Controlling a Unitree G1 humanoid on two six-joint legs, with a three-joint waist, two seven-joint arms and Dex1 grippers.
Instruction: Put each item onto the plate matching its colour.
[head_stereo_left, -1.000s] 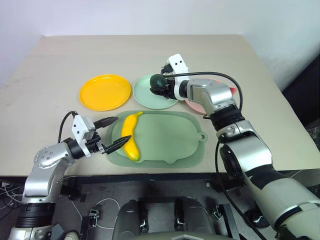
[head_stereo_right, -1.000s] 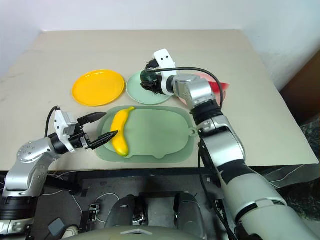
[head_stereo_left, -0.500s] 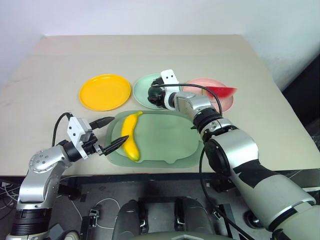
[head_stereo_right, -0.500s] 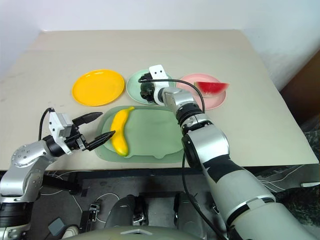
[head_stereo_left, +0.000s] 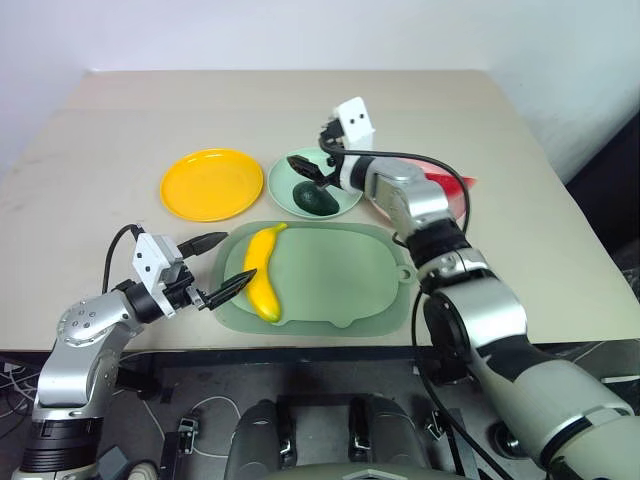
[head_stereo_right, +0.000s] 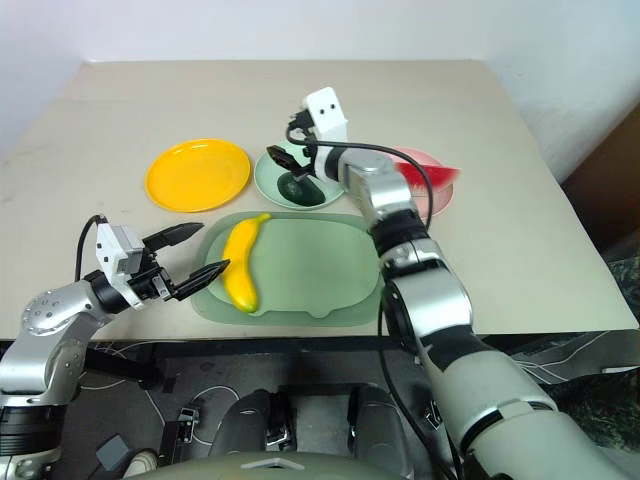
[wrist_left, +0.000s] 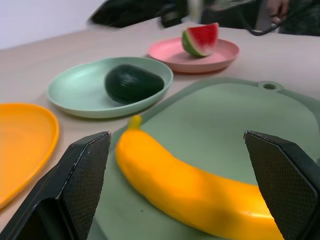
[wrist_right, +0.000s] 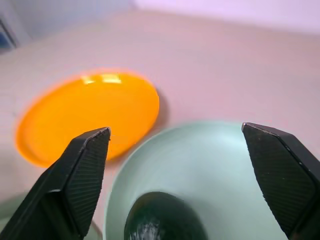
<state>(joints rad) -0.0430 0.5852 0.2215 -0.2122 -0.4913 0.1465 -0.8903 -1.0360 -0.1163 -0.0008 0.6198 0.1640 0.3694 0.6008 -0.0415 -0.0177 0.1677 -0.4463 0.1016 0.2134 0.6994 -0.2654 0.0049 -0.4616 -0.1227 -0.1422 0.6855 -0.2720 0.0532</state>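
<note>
The open left claw (head_stereo_left: 218, 268) flanks the banana (head_stereo_left: 262, 283), which lies on the tray (head_stereo_left: 340, 275). The fruit looks light, rigid and smooth; mid-body seems the best hold. The right claw (head_stereo_left: 310, 166) hangs open above the plated avocado (head_stereo_left: 318, 199).

Avocado released
My right gripper (head_stereo_left: 306, 172) has opened and lifted off; the avocado (head_stereo_left: 315, 199) now lies on the green plate (head_stereo_left: 283, 190).

Dark green egg-shaped toy avocado (head_stereo_left: 316, 198): on pale mint round plastic plate (head_stereo_left: 285, 180). Red watermelon wedge (wrist_left: 200, 39): on pink plate (wrist_left: 170, 50). Curved yellow banana (head_stereo_left: 262, 284): tray's left edge. Orange-yellow plate (head_stereo_left: 211, 184): apparently bare.
</note>
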